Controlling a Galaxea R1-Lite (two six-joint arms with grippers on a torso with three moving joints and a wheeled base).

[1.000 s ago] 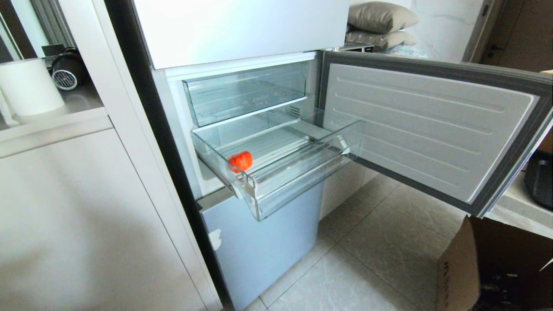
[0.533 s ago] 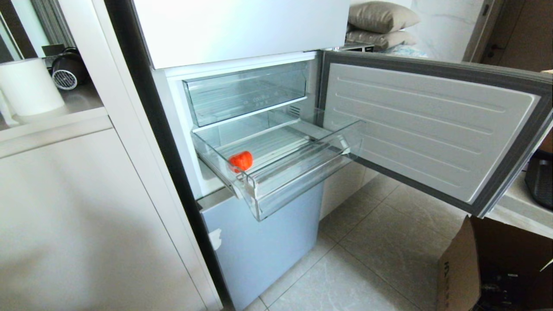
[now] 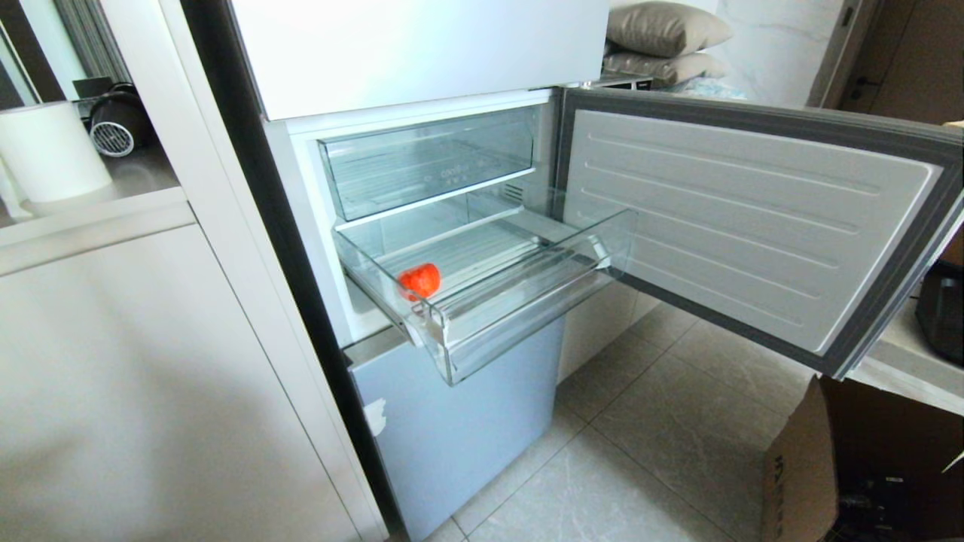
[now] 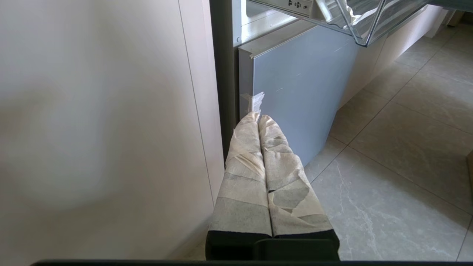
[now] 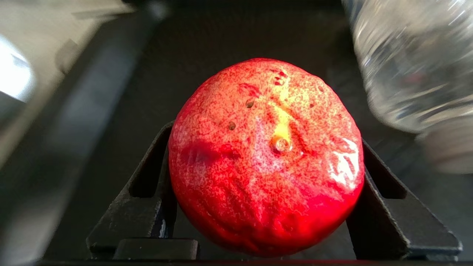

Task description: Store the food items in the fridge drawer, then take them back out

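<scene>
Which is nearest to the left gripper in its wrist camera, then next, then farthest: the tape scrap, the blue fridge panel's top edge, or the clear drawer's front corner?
From the left gripper, shut and parked low by the fridge:
1. Tape scrap, just beyond the fingertips on the panel's edge.
2. Blue panel's top edge, higher up the fridge front.
3. Clear drawer's front corner, overhead and jutting out past the panel.

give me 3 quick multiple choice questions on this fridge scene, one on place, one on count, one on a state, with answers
1. Where is the red fruit seen from the head view?
A. in the pulled-out drawer
B. on the floor
C. in the upper bin

2. How many red fruits show across all views?
A. one
B. two
C. four

3. How is the right gripper?
A. wide open, empty
B. shut on a fruit
C. shut on a bottle

Answers:
1 A: the fruit lies near the left front corner of the drawer.
2 B: one in the drawer, another fruit at the right wrist.
3 B: the right gripper has its jaws against both sides of that fruit.
</scene>
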